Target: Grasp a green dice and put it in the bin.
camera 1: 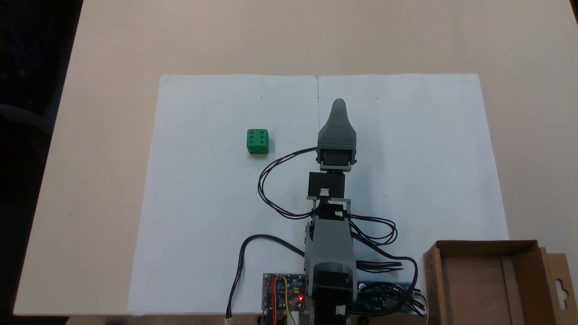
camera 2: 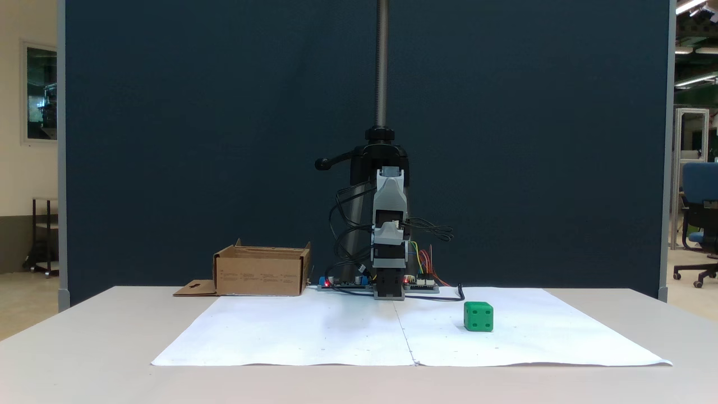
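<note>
The green dice (camera 1: pixel 258 141) (camera 2: pixel 478 316) rests on white paper, its six-pip face up in the fixed view from above. My gripper (camera 1: pixel 339 104) (camera 2: pixel 389 292) is on the folded arm at the middle of the paper, pointing away from the arm's base. It stands well apart from the dice, which lies to its left in the view from above. Only the grey ribbed upper jaw is visible, so I cannot tell how the jaws stand. The bin (camera 1: pixel 483 246) (camera 2: pixel 258 275), a brown cardboard box with nothing inside, stands beside the arm's base.
Two white paper sheets (camera 1: pixel 216 203) cover the beige table (camera 1: pixel 113 135). Circuit boards (camera 1: pixel 284 291) and black cables (camera 1: pixel 271 180) lie around the arm's base. The bin's flap (camera 1: pixel 560 289) with a keyhole cutout lies flat. A metal post (camera 2: pixel 381 62) rises behind the arm.
</note>
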`<state>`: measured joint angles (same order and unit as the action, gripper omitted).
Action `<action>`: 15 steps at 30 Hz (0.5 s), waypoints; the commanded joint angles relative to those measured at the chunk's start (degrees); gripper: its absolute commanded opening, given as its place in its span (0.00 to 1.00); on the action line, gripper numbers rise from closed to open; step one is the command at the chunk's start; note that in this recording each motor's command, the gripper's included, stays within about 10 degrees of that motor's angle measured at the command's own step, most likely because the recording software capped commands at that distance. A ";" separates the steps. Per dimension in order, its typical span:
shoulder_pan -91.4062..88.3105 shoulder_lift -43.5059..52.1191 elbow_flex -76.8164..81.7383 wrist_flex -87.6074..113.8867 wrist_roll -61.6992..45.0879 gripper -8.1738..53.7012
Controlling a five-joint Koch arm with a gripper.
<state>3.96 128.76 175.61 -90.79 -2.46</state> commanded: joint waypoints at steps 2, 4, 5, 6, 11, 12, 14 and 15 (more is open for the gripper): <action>-7.91 6.50 3.78 5.54 -2.37 0.84; -8.00 6.50 3.78 5.54 -2.37 0.84; -8.00 6.50 3.78 5.54 -2.37 0.84; -8.09 6.50 3.78 5.54 -2.37 0.84; -7.82 6.50 3.78 5.45 -2.46 0.84; -7.73 6.50 3.78 5.45 -2.46 0.84; -7.73 6.50 3.78 5.54 -2.64 0.84; -7.73 6.50 3.78 5.71 -2.64 0.84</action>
<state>-3.25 128.76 175.61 -84.73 -2.46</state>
